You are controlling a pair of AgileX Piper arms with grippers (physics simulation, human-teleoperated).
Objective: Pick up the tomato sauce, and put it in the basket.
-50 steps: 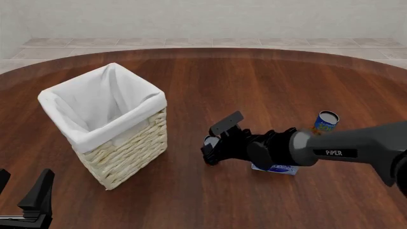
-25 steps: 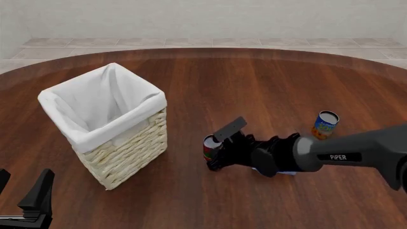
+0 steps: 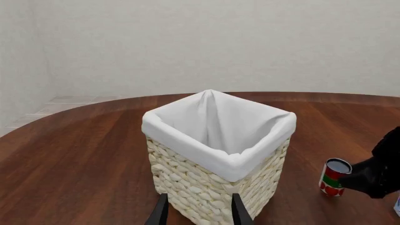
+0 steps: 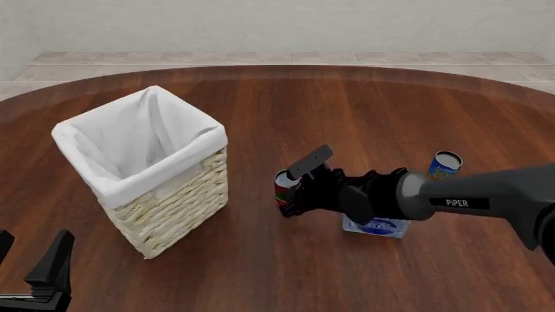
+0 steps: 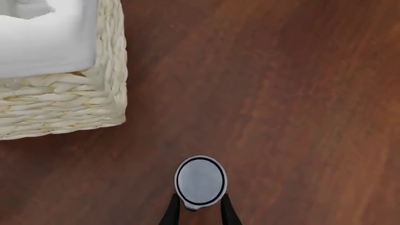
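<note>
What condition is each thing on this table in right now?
tomato sauce: upright, gripped by the right arm.
basket: upright, open, nothing visible inside.
blue and orange can: upright, untouched.
blue-and-white box: flat, partly hidden under the arm.
right gripper: closed on the can.
left gripper: open, holding nothing.

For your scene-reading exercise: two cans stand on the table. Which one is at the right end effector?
The tomato sauce, the red-and-green can beside the basket; the right end effector grips it. The blue and orange can stands apart.
</note>
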